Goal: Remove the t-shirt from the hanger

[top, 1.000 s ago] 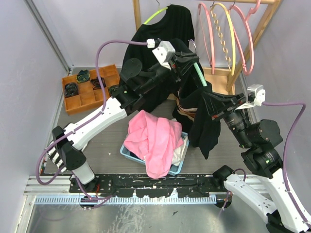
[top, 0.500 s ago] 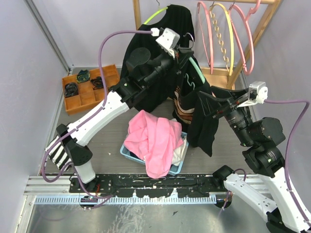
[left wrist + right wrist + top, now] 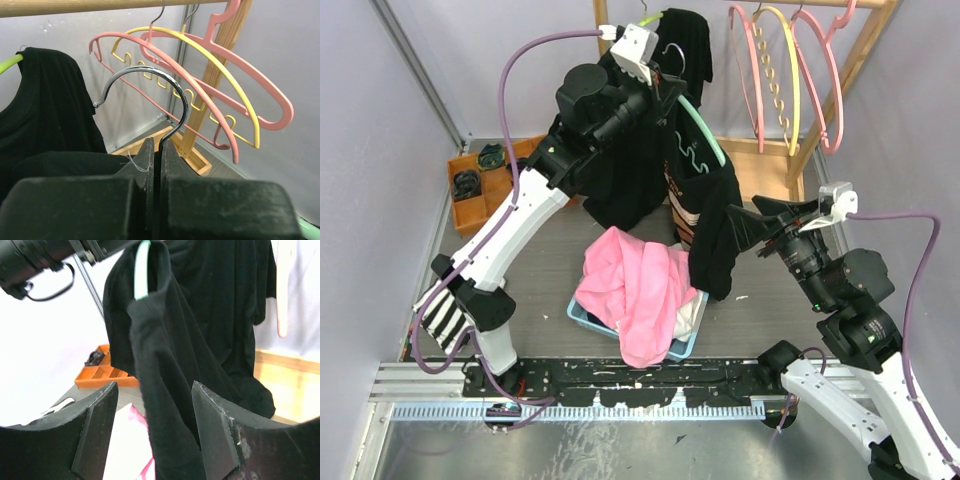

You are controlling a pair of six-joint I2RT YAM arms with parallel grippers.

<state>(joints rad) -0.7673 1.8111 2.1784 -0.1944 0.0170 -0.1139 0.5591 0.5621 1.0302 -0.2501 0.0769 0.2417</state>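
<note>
Up by the far rail (image 3: 100,6), left gripper's (image 3: 160,150) pinched shut on the hanger hook (image 3: 145,69); t-shirt (image 3: 713,235) dangles just left of the gaping, empty right gripper (image 3: 153,385).

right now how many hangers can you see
5: mint hanger in the left gripper, lime hanger on the rail under a black garment, two pink hangers and a yellow hanger at right. More may be hidden.

Stretches the left arm (image 3: 535,205) up and toward the back, wrist raised high. Pinches the left gripper (image 3: 159,150) tight on the hanger hook (image 3: 150,80), fingers pressed together. Keeps the right arm (image 3: 840,290) bent at mid-height, forearm aimed leftward. Spreads the right gripper (image 3: 152,390) wide, jaws well apart.
</note>
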